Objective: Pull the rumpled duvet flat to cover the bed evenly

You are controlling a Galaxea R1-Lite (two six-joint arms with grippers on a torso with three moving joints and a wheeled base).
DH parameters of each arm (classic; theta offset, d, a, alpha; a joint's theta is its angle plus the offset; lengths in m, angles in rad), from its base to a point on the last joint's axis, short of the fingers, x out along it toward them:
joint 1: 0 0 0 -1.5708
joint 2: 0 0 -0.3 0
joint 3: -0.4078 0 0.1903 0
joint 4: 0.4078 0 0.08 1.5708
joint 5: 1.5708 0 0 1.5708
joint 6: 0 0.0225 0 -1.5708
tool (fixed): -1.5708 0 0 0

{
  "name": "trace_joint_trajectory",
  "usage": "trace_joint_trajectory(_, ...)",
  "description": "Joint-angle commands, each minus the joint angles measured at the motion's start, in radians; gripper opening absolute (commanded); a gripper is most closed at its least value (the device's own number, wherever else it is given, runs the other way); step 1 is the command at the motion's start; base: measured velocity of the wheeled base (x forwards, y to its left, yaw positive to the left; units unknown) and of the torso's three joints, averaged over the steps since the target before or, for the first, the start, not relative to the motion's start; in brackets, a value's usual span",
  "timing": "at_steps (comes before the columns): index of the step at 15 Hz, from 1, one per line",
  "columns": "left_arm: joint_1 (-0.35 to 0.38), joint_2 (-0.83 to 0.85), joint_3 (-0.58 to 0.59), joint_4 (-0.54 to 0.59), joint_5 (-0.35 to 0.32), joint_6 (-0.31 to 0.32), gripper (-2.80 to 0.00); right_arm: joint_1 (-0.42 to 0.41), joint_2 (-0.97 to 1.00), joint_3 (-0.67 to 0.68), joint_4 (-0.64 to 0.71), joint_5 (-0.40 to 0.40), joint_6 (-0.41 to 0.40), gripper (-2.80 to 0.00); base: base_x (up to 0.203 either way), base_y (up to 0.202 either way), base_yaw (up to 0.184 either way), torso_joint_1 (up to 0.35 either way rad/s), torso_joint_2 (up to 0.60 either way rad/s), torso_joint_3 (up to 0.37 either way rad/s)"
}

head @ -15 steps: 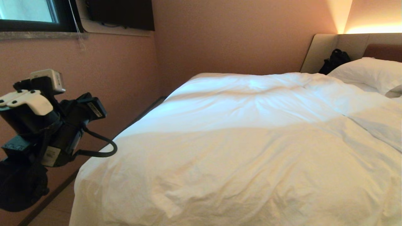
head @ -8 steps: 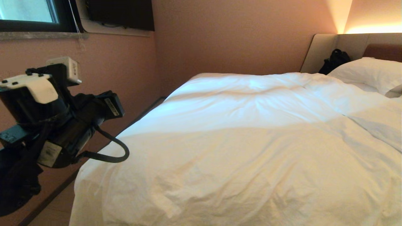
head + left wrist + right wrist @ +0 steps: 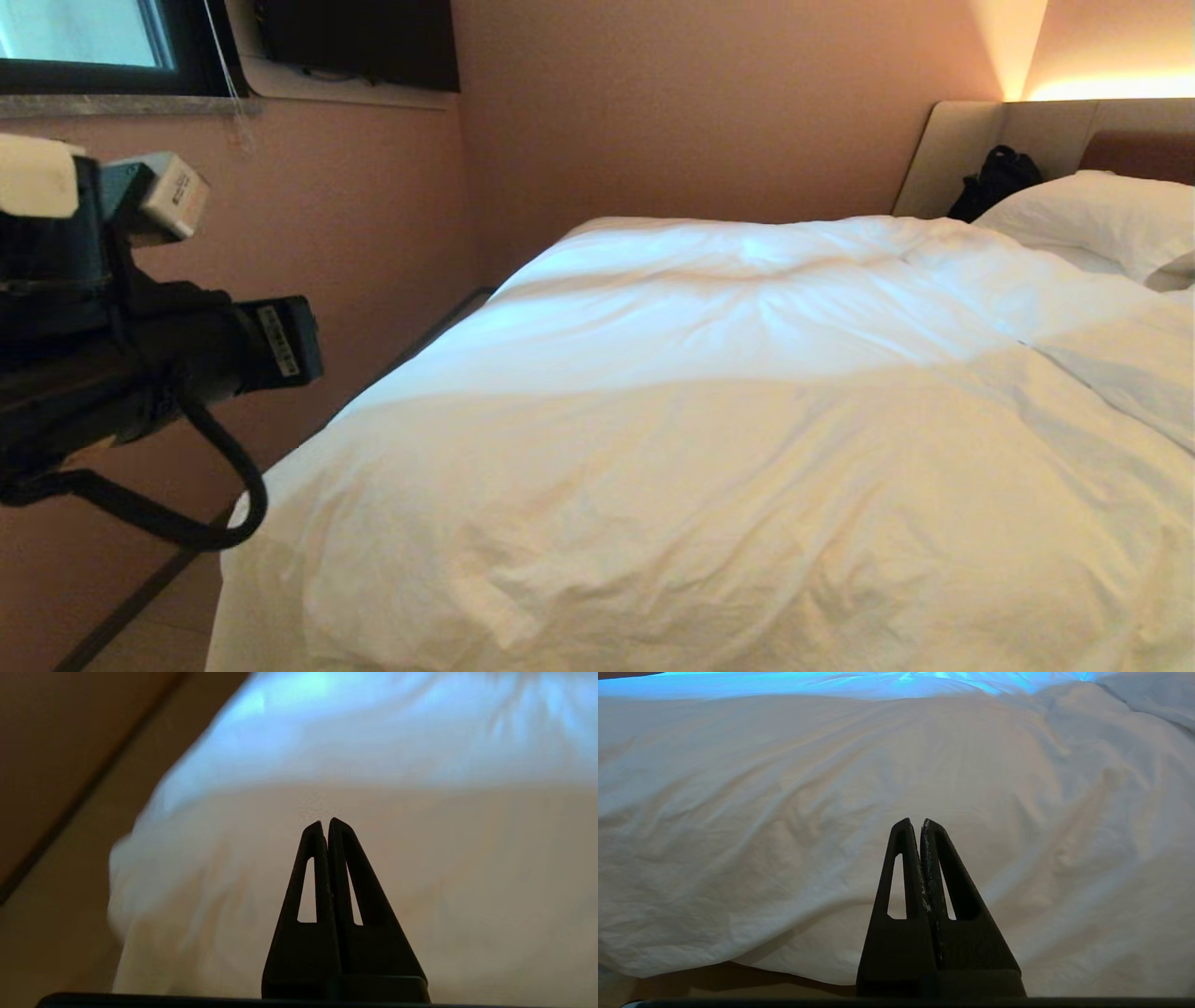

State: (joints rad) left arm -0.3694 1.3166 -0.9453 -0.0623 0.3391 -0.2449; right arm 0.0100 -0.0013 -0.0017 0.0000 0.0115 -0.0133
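Duvet [image 3: 709, 420] lies over most of the bed [image 3: 1046, 140], w/ soft creases across the middle and a fold line toward the pillow [image 3: 1092, 219] end; near corner droops past the mattress edge on the wall side.

Step in hand looks like lining up a grab. To do it well: open the jaws before contact, go for the hem or corner rather than the puffy middle, pinch both cover and filling, then pull low and steady along the bed so slack runs out evenly.

Left end effector [image 3: 325, 822] is pinched tight, nothing held, in the air above the duvet's near wall-side corner, apart from the fabric. Right end effector [image 3: 916, 822] also closed and empty, just off the duvet's near edge.
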Motion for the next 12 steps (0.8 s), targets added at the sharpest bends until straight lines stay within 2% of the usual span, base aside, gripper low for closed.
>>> trace_joint_trajectory(1,-0.003,-0.065,-0.043,0.303,-0.050,0.004,-2.80,0.001,0.001,0.000,0.000,0.001,-0.001,-2.80,0.000,0.000,0.000,0.000,0.00,0.000)
trace_joint_trajectory(3,-0.004,-0.099,-0.059,0.499,-0.126,0.033,-2.80,0.001,0.001,0.000,0.000,0.001,-0.001,-2.80,0.000,0.000,0.000,0.000,0.00,0.000)
trace_joint_trajectory(4,-0.005,-0.116,-0.057,0.556,-0.145,0.057,-2.80,0.001,0.001,0.000,0.000,0.001,-0.001,-2.80,0.000,0.000,0.000,0.000,0.00,0.000)
trace_joint_trajectory(6,-0.005,-0.129,-0.047,0.584,-0.152,0.075,-2.80,0.001,0.001,0.000,0.000,0.001,-0.001,-2.80,0.000,0.000,0.000,0.000,0.00,0.000)
trace_joint_trajectory(9,-0.005,-0.241,0.003,0.606,-0.191,0.091,-2.80,0.001,0.001,0.000,0.000,0.001,-0.001,-2.80,0.000,0.000,0.000,0.000,0.00,0.000)
trace_joint_trajectory(12,-0.004,-0.365,0.056,0.562,-0.216,0.107,-2.80,0.001,0.001,0.000,0.000,0.001,-0.001,-2.80,0.000,0.000,0.000,0.000,0.00,0.000)
